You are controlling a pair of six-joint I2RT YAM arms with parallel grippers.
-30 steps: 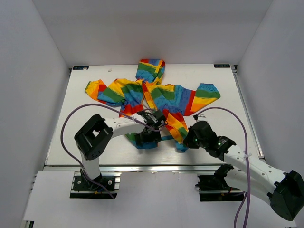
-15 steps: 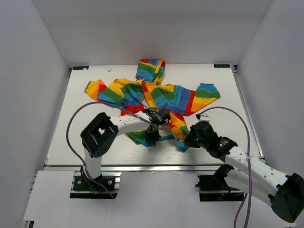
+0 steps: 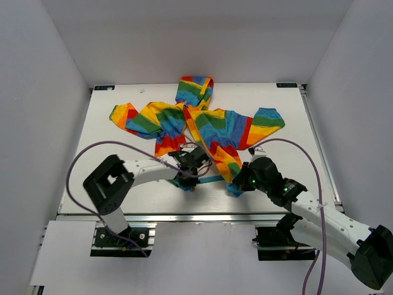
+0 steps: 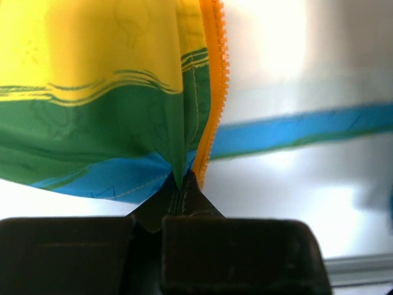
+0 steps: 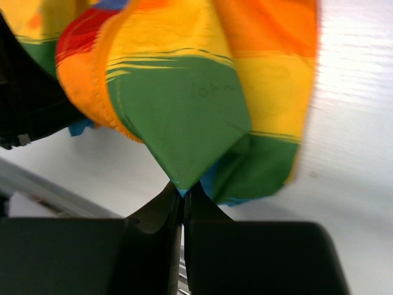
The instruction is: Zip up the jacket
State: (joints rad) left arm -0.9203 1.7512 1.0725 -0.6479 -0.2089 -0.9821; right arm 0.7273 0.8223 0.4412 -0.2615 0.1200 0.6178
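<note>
The rainbow-striped jacket (image 3: pixel 215 126) lies spread on the white table, hood at the back and front panels apart. My left gripper (image 3: pixel 186 179) sits at the left panel's bottom hem. In the left wrist view it (image 4: pixel 181 182) is shut on the green and blue hem of the jacket (image 4: pixel 92 123), right beside the orange zipper band (image 4: pixel 216 80). My right gripper (image 3: pixel 239 182) is at the right panel's bottom corner. The right wrist view shows it (image 5: pixel 184 189) shut on a green corner of the jacket (image 5: pixel 184 110), lifted a little off the table.
A teal strip of hem (image 3: pixel 210 179) stretches between the two grippers. White walls enclose the table on three sides. A metal rail (image 3: pixel 184 215) runs along the near edge. Purple cables (image 3: pixel 80 166) loop over both arms.
My left gripper has closed on the left panel's hem and hardly shifted, its elbow swinging left and down. The right gripper has kept its grip and barely moved.
</note>
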